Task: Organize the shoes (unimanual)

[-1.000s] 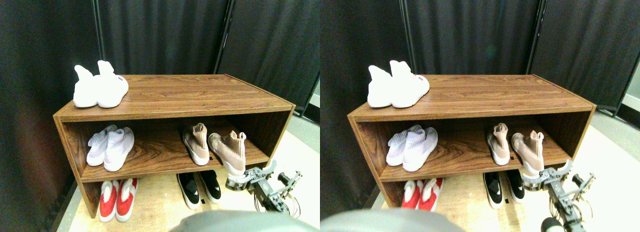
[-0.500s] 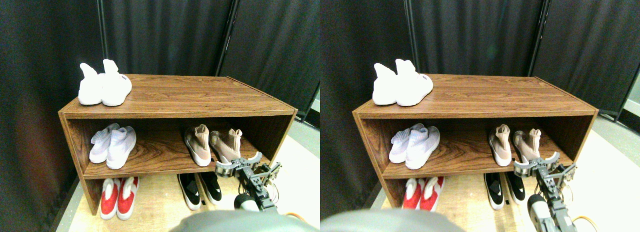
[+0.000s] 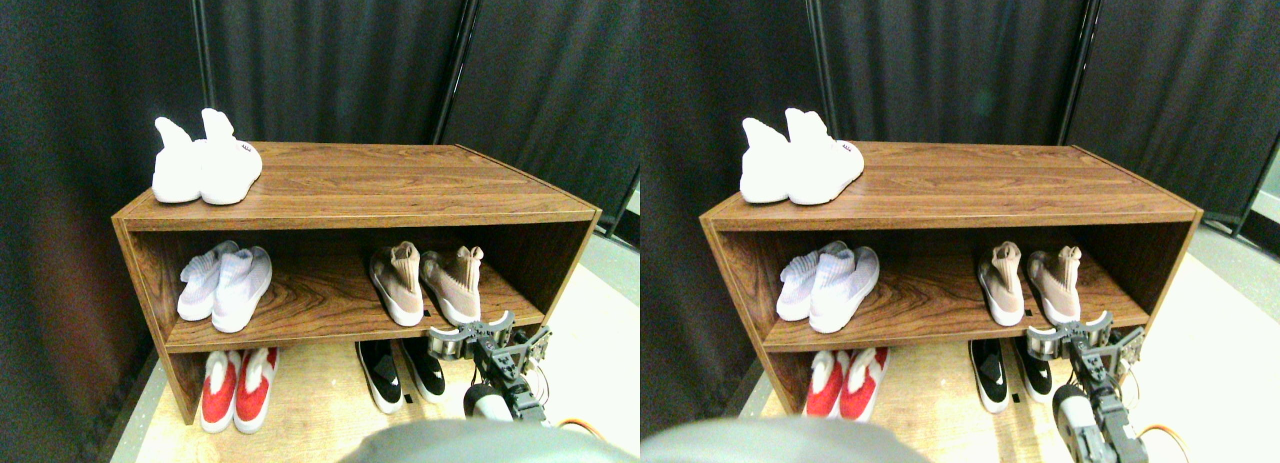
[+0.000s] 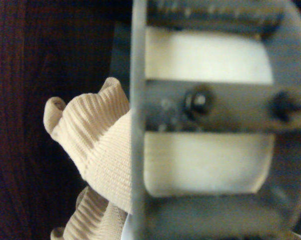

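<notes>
In the stereo pair view, a wooden shoe rack (image 3: 340, 208) stood before dark curtains. A white high-collared pair (image 3: 205, 168) sat on its top board at the left, and a pale lavender pair (image 3: 225, 285) lay on the middle shelf's left side. The tan-beige knit sneakers (image 3: 425, 283) rested side by side on the right of that shelf, heels and ribbed collars toward the back, toes toward the front edge, nearly parallel; that reads as a pair already lined up like its neighbours. On the floor under the shelf stood a red-and-white pair (image 3: 238, 388) and the low black pair (image 3: 400, 368). The right gripper (image 3: 487, 335) sat just in front of the shelf edge, below the toe of the right tan sneaker, its curved jaws spread apart and holding nothing, probably because the shoe was placed.

In the wrist view, the jaw frame filled most of the picture. Beside it showed the ribbed tan collar (image 4: 93, 145) of a sneaker, close by against the dark wood.
</notes>
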Available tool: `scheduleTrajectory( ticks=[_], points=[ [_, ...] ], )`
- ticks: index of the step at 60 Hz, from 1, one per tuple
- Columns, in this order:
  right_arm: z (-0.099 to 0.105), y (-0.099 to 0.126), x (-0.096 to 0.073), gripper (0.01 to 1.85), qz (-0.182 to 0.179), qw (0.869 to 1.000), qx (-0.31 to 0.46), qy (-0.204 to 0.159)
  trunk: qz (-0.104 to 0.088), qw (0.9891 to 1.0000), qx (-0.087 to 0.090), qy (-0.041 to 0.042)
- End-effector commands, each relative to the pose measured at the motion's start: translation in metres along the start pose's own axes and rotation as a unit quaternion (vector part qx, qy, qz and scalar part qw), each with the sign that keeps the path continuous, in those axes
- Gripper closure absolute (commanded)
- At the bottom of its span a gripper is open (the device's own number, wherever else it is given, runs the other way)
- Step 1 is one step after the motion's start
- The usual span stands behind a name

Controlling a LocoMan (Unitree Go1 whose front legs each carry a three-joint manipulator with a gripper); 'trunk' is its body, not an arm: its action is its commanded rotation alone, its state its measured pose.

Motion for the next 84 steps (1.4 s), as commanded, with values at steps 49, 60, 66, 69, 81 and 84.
scheduleTrajectory(
  ticks=[49, 60, 66, 69, 81, 84],
  points=[
    [0.06, 0.048, -0.069, 0.81, 0.129, 0.988, -0.068, -0.05, -0.005, 1.0, -0.007, -0.0014],
    [0.077, 0.056, -0.06, 1.68, 0.144, 0.981, -0.051, -0.12, -0.005, 1.0, -0.008, -0.0015],
    [0.085, 0.061, -0.049, 1.8, 0.146, 0.977, -0.05, -0.146, -0.004, 1.0, -0.009, -0.0008],
    [0.091, 0.062, -0.042, 1.8, 0.146, 0.978, -0.055, -0.136, -0.003, 1.0, -0.009, -0.0007],
    [0.096, 0.062, -0.02, 1.8, 0.122, 0.979, -0.052, -0.153, 0.001, 0.9999, -0.011, -0.0008],
    [0.095, 0.06, -0.015, 1.8, 0.111, 0.979, -0.039, -0.168, 0.002, 0.9999, -0.011, -0.0006]
  ],
)
